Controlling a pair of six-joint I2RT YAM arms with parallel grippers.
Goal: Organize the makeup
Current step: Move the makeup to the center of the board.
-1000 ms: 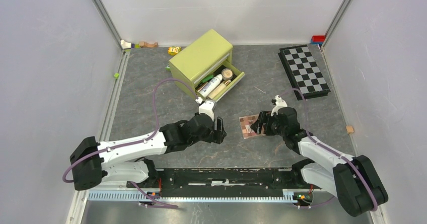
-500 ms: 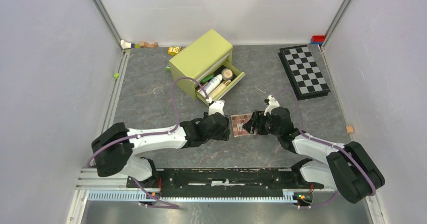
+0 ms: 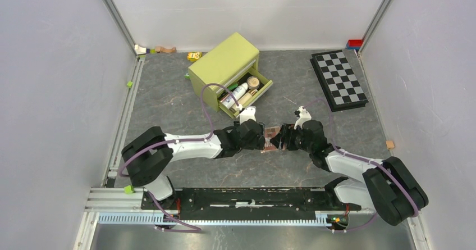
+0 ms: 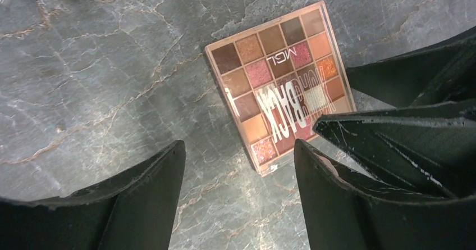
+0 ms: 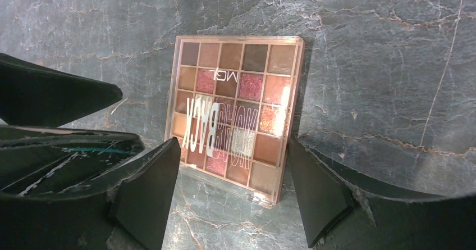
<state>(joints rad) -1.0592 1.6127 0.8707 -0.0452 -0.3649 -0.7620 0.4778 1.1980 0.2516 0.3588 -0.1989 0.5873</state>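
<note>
The pink-brown square eyeshadow palette (image 3: pixel 273 137) is between my two grippers in the middle of the table, tilted with one edge off the surface. My right gripper (image 5: pixel 233 171) grips its two side edges near the closest corner (image 5: pixel 236 112). My left gripper (image 4: pixel 238 166) is open, and the palette's corner (image 4: pixel 280 81) sits just beyond its fingertips, closer to the right finger (image 4: pixel 331 194). A white bottle (image 3: pixel 234 95), a round tan compact (image 3: pixel 253 82) and other small cosmetics lie in the open drawer (image 3: pixel 264 90) of the green box (image 3: pixel 224 64).
A black-and-white chequered board (image 3: pixel 338 80) lies at the back right. Small toy blocks sit along the back wall (image 3: pixel 154 49), next to the box (image 3: pixel 195 55), in the back right corner (image 3: pixel 353 43) and at the right edge (image 3: pixel 389 144).
My left arm reached right until its open gripper faces the palette. My right gripper carried the palette a little to the left.
</note>
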